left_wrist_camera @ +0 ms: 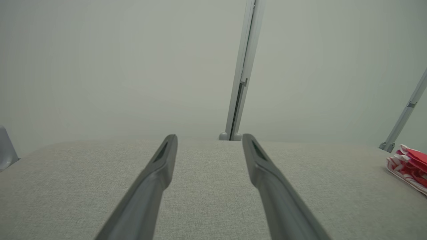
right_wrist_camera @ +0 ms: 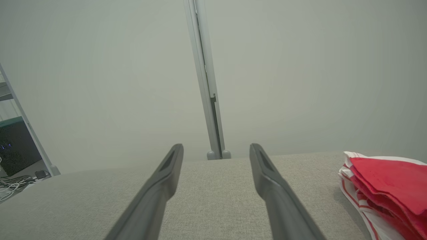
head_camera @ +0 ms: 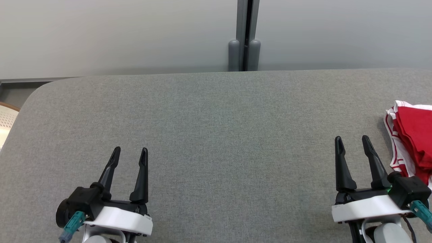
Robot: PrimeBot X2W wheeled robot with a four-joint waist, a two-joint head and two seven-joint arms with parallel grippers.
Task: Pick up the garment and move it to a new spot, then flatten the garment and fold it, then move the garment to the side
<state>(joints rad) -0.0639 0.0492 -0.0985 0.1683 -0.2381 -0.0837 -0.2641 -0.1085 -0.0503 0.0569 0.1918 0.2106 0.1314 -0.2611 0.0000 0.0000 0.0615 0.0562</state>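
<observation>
The folded red garment (head_camera: 413, 135) lies at the table (head_camera: 216, 135) edge, just beside the right gripper (head_camera: 353, 140). Both it and the left gripper (head_camera: 130, 151) are spread and hold nothing. A careless brush from the right fingers could push the garment off.

I see a grey fabric-covered table (head_camera: 216, 118), its far left corner rounded. Pale wall panels (head_camera: 118, 33) stand behind it, joined at a grey post (head_camera: 247, 33). A perforated pale seat (head_camera: 6, 118) sits past the left edge, and loose cables (right_wrist_camera: 13, 191) lie on the floor.

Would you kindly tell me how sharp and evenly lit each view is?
Head view: sharp, evenly lit, slight shadow beside the garment. Left wrist view: hazy, washed-out, left gripper blurred. Right wrist view: similarly hazy, right gripper blurred.
</observation>
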